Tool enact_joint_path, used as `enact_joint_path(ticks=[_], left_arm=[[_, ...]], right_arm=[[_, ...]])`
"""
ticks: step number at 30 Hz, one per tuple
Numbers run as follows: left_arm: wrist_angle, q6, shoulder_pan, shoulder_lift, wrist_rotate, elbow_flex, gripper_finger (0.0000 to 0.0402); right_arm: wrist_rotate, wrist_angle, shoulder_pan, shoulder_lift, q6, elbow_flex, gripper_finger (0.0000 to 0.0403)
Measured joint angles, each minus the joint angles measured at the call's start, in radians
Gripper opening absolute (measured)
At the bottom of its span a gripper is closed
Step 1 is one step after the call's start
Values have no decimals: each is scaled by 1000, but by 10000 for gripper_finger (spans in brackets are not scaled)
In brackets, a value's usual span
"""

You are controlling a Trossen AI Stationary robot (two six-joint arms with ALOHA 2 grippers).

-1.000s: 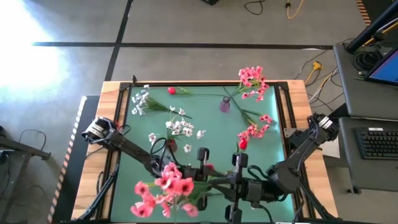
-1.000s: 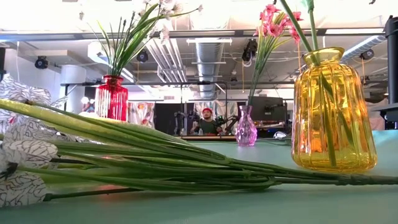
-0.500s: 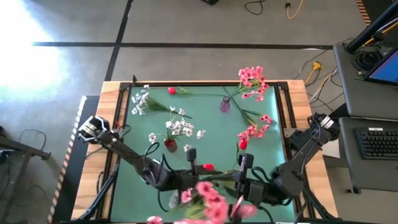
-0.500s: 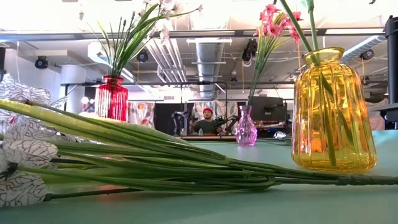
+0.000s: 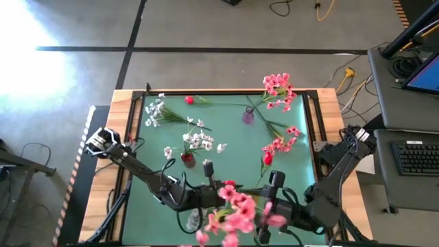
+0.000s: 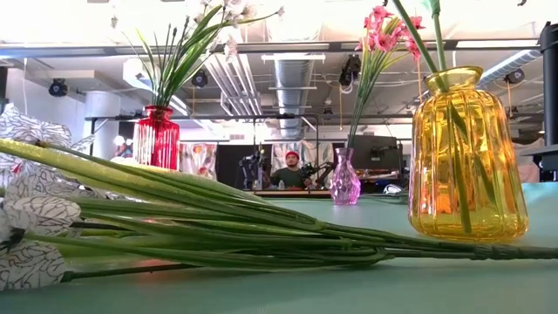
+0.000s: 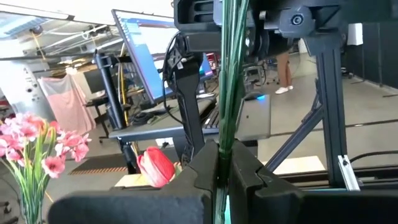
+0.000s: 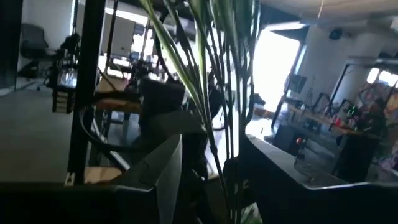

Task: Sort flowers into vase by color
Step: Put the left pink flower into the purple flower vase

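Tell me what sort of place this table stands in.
Probably a robotics lab or workshop: bare ceiling ducts overhead, a desk with a keyboard beside the table, and loose cables on the concrete floor.

We count three vases: a red vase (image 6: 158,136), a small purple vase (image 6: 345,178) and a big yellow vase (image 6: 468,155). We see two robot arms, a left arm (image 5: 137,165) and a right arm (image 5: 339,171). One bunch of pink flowers (image 5: 236,209) is up between them. One person (image 6: 288,171) is far back.
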State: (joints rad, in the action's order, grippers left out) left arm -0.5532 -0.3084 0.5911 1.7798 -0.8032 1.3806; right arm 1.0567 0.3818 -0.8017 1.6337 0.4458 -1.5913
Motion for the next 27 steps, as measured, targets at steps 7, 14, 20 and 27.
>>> enact_joint_path(ticks=[7, 14, 20, 27], left_arm=[[4, 15, 0, 0, -2, 0, 0], [20, 38, -9, 0, -30, 0, 0], [20, 38, -10, 0, -53, -1, 0], [23, 39, -9, 0, -53, -1, 0]], right_arm=[[-12, -255, 8, 1, -173, -87, 207], [-21, -281, 23, 2, -140, -120, 227], [-44, -281, 62, 3, -156, -122, 202], [-44, -277, 70, -4, -156, -122, 110]])
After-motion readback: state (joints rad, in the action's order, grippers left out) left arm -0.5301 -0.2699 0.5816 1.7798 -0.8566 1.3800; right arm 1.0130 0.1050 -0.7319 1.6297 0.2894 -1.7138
